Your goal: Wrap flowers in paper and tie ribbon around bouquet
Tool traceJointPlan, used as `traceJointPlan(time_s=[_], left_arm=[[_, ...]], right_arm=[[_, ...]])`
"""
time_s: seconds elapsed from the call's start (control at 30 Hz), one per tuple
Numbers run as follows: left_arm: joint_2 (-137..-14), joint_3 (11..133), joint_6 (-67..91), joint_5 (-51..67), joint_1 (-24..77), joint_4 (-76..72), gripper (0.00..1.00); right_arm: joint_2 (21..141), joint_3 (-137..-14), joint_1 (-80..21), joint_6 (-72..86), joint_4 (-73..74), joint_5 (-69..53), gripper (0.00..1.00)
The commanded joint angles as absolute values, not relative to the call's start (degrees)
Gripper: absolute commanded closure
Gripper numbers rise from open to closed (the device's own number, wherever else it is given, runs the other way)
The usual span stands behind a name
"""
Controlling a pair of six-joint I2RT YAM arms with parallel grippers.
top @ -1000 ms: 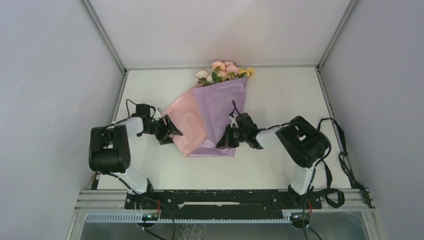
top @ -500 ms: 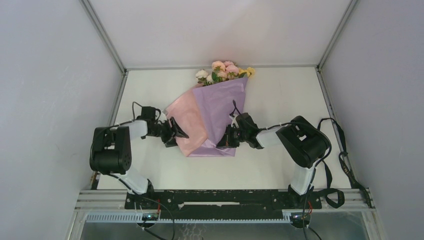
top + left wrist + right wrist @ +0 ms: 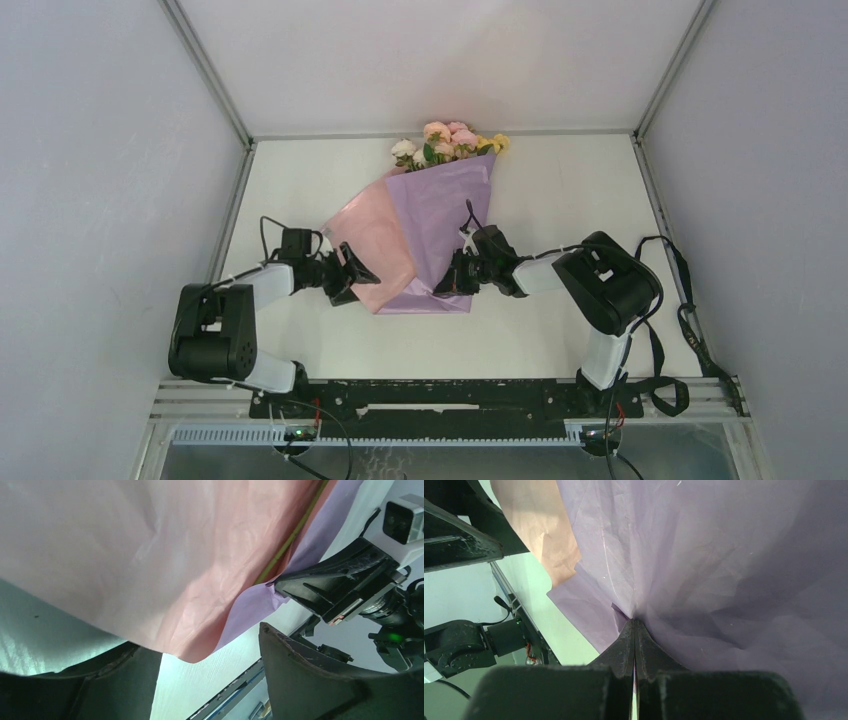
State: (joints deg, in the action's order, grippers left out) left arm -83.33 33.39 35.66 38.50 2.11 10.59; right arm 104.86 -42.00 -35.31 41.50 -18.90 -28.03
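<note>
We judge this to be the wrapping step: the sheet is only half closed over the bunch, and no ribbon shows in any view. At the paper's near-left edge, our left gripper (image 3: 357,278) has its jaws spread. Its wrist view shows the corner of the pink flap (image 3: 165,580) hanging between the two fingers (image 3: 305,675), not clamped. The paper (image 3: 435,205) lies on the table (image 3: 570,190) with its lilac face folded over that pink flap. The flowers (image 3: 450,140) poke out past the paper's far end, and one green stem (image 3: 292,532) runs along the fold. At the paper's near-right edge, our right gripper (image 3: 447,283) is pressed together, pinching a pucker of the lilac sheet. Next, we think, the left gripper should close on the flap's corner and carry it across the paper's middle while the right one anchors the cone. The thin sheet could slip or tear.
</note>
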Motion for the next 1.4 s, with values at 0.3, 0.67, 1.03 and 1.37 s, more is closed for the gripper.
traceJointPlan(time_s=[0.3,0.67,1.03,1.37], left_arm=[[-89.64,37.27,32.92,34.01,-1.59,9.34,0.64],[-79.95,44.72,24.21,33.39,2.73,18.14,1.0],[-80.18,65.56,12.25,27.29,23.05,28.13,1.0],[-95.23,82.22,7.82,27.11,32.92,32.77,1.0]], right_arm=[[106.99,-39.99,-34.01,37.83,-12.45,-22.94,1.0],[108.38,-39.99,-34.01,39.56,-13.36,-22.8,1.0],[109.78,-39.99,-35.95,42.62,-17.35,-22.23,1.0],[108.87,-39.99,-38.47,44.84,-21.7,-22.06,1.0]])
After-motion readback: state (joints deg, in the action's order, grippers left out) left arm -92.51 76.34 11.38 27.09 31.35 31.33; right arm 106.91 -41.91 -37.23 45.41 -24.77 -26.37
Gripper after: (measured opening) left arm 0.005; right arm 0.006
